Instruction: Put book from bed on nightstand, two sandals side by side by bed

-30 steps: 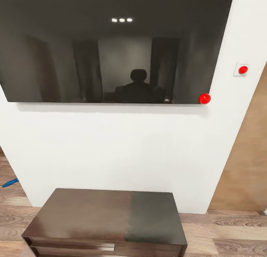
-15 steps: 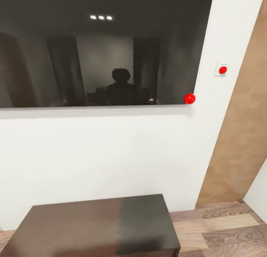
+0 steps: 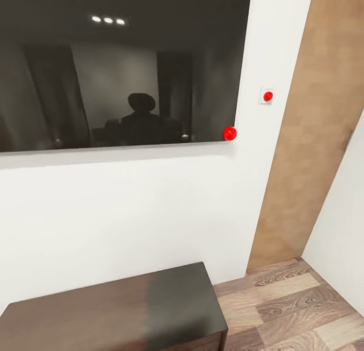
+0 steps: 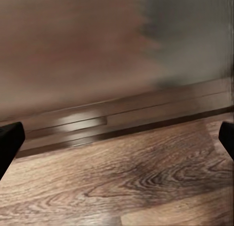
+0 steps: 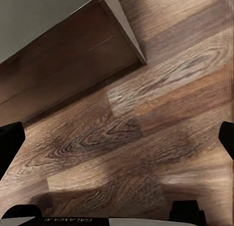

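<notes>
The book, the bed, the nightstand and the sandals are out of view. In the left wrist view my left gripper (image 4: 117, 143) is open; its dark fingertips (image 4: 9, 140) sit at the picture's two edges over wood-plank floor, in front of the base of a dark cabinet (image 4: 97, 65). My right gripper (image 5: 117, 143) is open too, with nothing between its fingertips (image 5: 9, 143), above bare floor beside the cabinet's corner (image 5: 73, 55).
A large black TV (image 3: 111, 62) hangs on the white wall above the long low dark TV cabinet (image 3: 111, 310). A red knob (image 3: 229, 133) marks the TV's corner, another a wall switch (image 3: 267, 95). A brown door (image 3: 308, 128) and wood floor (image 3: 288, 305) lie to the right.
The head camera has swung right: TV and cabinet slid left in the picture, while the door, a side wall and more floor came in. A blue item at the left edge dropped out.
</notes>
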